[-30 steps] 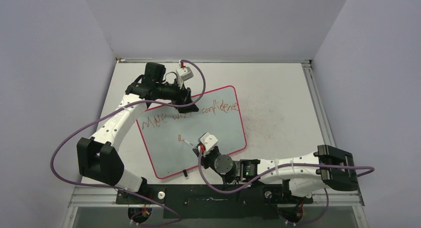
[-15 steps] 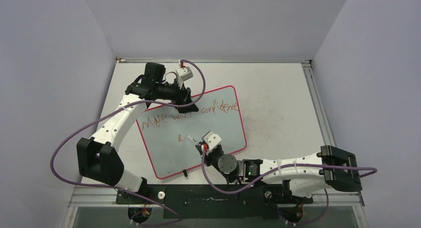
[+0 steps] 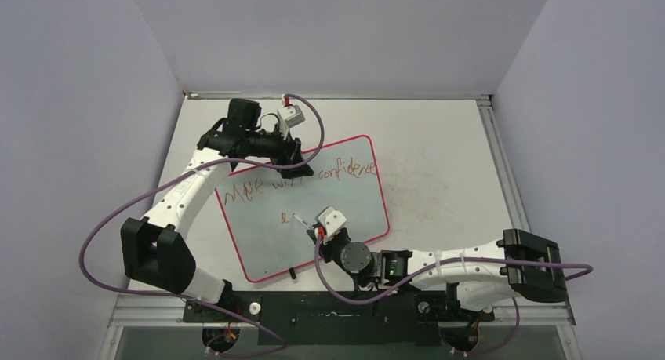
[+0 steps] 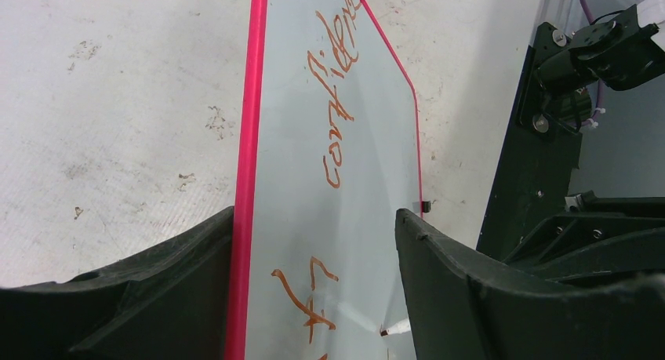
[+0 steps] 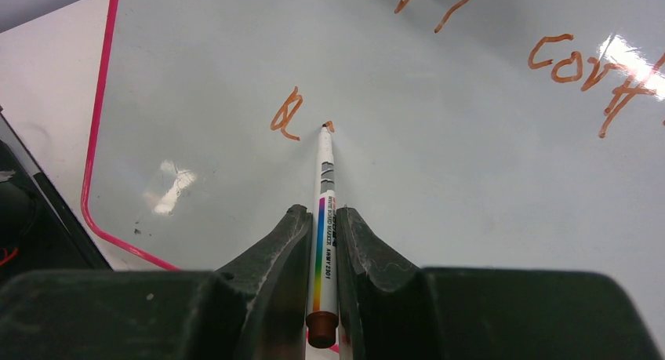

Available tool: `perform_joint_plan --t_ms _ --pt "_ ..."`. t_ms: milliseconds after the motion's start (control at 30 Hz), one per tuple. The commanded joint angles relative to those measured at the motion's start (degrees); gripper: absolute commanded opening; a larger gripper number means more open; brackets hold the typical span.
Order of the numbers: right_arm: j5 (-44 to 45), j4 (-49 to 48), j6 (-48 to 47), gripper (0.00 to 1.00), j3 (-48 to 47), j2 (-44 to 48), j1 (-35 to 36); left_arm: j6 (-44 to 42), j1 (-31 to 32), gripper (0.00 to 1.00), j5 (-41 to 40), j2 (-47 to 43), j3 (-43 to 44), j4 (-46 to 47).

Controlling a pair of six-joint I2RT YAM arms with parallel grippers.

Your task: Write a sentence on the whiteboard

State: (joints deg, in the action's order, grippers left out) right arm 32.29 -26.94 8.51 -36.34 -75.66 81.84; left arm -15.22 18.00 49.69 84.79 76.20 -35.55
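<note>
Pale walls close in a white table (image 3: 439, 140), and on it the whiteboard (image 3: 357, 203) lies flat and turned at an angle, left of the middle, with one corner toward the near edge. Along its far side runs the sentence (image 3: 351, 170) in thin red-brown strokes. We can read "confidence" plainly, while the words before it are partly hidden under the arm. Our left gripper (image 4: 314, 219) stands wide at the board's far edge, one finger above the table just outside the pink rim and the other over the board. We judge it sits there to pin the board so it cannot slide under the pen. Our right gripper (image 5: 320, 219) is clamped on a marker (image 5: 324, 180), held low along the barrel and slanted so the tip reaches forward. The tip touches the board just beside a small looped letter (image 5: 286, 117) that starts a second line below the first. We take the writing to be midway, with the next letter in hand.
</note>
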Motion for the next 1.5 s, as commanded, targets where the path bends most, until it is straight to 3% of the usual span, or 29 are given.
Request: perform_joint_plan --t_ms 0,433,867,1100,1467 --pt "-0.9 3.0 2.1 0.05 -0.7 0.4 0.2 0.1 -0.2 0.66 1.2 -2.3 0.3 2.3" --pt "5.6 5.7 2.4 0.05 -0.2 2.7 0.5 0.2 -0.2 0.66 1.2 -2.1 0.3 2.3" --pt "2.7 -0.1 -1.8 0.05 -2.9 -1.4 0.2 0.2 -0.2 0.66 1.1 -2.3 0.3 2.3" --pt "3.5 -1.6 -2.0 0.05 -0.4 3.0 0.5 0.2 -0.2 0.66 1.1 -2.4 0.3 2.3" --pt "6.0 1.9 -1.8 0.05 -2.1 0.1 0.3 0.2 -0.2 0.66 1.2 -2.2 0.3 2.3"
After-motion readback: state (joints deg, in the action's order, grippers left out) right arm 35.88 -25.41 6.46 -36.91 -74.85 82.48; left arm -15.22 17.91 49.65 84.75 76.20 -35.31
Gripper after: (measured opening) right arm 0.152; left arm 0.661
